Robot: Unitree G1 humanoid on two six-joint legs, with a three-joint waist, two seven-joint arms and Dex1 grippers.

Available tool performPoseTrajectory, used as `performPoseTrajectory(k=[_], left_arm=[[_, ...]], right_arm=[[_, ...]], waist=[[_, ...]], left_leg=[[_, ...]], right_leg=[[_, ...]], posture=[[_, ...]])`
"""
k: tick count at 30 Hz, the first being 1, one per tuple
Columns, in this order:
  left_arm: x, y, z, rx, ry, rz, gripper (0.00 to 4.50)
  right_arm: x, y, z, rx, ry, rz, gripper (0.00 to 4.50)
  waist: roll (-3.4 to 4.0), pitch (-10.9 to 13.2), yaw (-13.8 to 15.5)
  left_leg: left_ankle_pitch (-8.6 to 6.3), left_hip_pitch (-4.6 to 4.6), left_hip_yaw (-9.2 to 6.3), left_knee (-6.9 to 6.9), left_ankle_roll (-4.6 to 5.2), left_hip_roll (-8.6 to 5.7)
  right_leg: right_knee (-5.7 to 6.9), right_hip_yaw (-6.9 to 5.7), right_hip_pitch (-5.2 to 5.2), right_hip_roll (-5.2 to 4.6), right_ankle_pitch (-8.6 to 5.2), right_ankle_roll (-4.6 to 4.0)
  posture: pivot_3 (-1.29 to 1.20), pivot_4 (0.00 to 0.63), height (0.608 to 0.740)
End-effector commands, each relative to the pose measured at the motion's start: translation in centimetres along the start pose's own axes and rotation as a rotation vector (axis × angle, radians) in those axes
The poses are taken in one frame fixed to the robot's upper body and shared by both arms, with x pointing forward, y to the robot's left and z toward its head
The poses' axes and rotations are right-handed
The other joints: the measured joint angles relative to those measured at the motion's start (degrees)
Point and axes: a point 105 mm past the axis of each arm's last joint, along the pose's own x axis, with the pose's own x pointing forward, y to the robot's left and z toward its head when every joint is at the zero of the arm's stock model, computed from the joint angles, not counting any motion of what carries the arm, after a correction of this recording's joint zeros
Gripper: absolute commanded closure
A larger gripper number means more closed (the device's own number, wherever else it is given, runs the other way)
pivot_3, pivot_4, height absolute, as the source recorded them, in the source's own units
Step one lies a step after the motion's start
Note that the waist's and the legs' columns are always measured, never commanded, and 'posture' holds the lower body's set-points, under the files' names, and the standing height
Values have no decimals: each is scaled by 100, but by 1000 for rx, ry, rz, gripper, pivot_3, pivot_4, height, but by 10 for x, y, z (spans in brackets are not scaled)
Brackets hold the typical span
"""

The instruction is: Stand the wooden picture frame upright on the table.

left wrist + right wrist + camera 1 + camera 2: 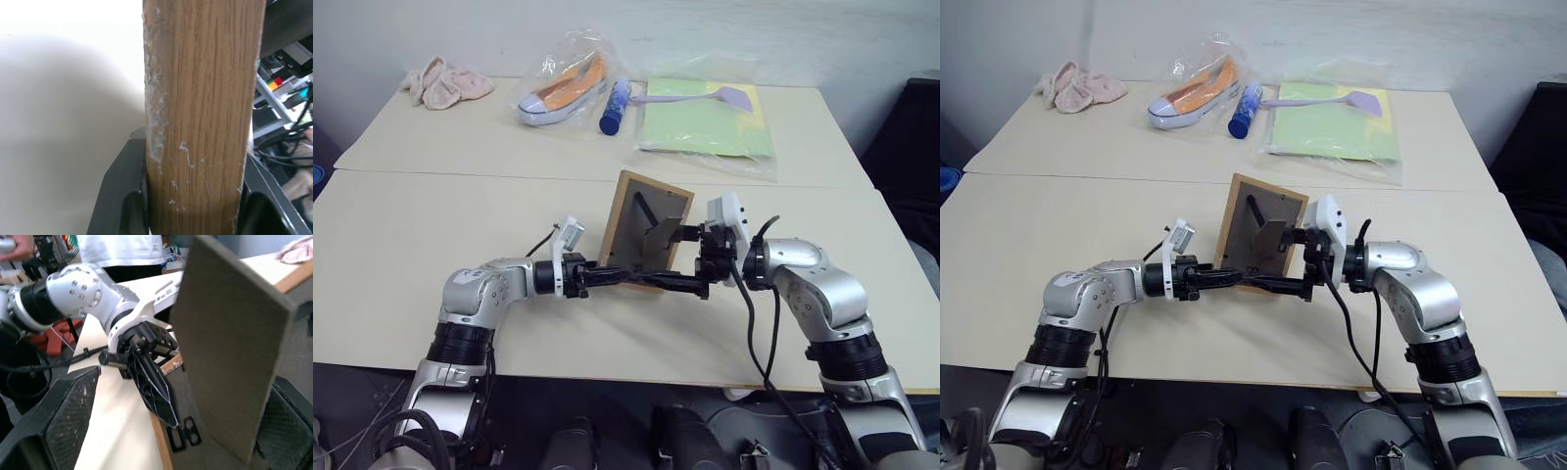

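Wooden picture frame (644, 231) upright, its bottom edge pinched by left fingers (641, 279); right fingers (73, 421) spread.

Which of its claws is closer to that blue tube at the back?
The right gripper, by the picture frame's strut, sits nearer the blue tube; the left gripper clamps the frame's lower edge, farther from the tube.
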Motion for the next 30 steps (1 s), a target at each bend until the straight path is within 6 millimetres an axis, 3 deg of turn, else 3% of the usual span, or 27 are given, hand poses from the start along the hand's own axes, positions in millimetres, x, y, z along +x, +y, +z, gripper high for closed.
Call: performPoseTrajectory(k=[1, 4, 7, 11, 13, 18, 22, 29, 30], left_arm=[[-12, -7, 24, -14, -93, -28, 3206], [-17, -23, 27, -100, -86, -106, 3206], [-26, -32, 26, -208, -43, -139, 3206], [-40, -26, 21, -369, 13, -104, 3206], [-45, -23, 14, -425, 43, -97, 3206], [-46, -32, 9, -518, 117, -179, 3206], [-45, -40, 12, -553, 160, -224, 3206], [-43, -57, 21, -592, 185, -305, 3206], [-43, -57, 22, -602, 179, -311, 3206]], right_arm=[[-9, 7, 1, -112, 23, 30, 42], [-18, 2, 1, -219, 14, -19, 42], [-34, -1, 16, -284, -61, -59, 42], [-62, -1, 40, -293, -125, -123, 42], [-69, -1, 40, -385, -91, -153, 42], [-58, -12, 7, -883, 136, -122, 42], [-41, -14, -8, -1103, 142, -79, 42], [-18, -27, -20, -1288, 111, -145, 42], [-15, -28, -20, -1316, 105, -154, 211]], waist=[[0, 0, -2], [0, 0, -16], [-2, 1, -4], [-1, 1, 4], [-1, 1, 13], [-3, 2, -19], [-3, 3, -30], [-3, 3, -27], [-3, 3, -27]], left_leg=[[0, -1, 0, 0, 0, 0], [0, -2, 1, 0, 0, 0], [0, -3, 0, 1, 0, 1], [0, -3, -1, 1, 0, -1], [0, -3, -4, 0, 0, -1], [-1, 1, 2, -1, -2, -2], [2, 1, 4, -1, -8, -1], [5, -7, 3, 6, -9, -1], [5, -9, 4, 6, -9, -1]], right_leg=[[0, 0, -1, 0, 0, 0], [0, 0, -4, 1, 0, 0], [2, 0, -5, 1, 0, 0], [1, 0, -5, 0, 0, 1], [-1, -2, -4, -1, 0, 1], [-6, 6, -4, 0, 0, 1], [-1, 10, -16, 0, 0, 1], [11, 10, -24, -1, 0, 0], [12, 11, -27, -1, 0, 0]], posture=[[0, 150, 740], [0, 150, 740], [0, 150, 740], [0, 150, 740], [0, 150, 740], [0, 150, 740], [0, 150, 740], [0, 150, 740], [0, 150, 740]])
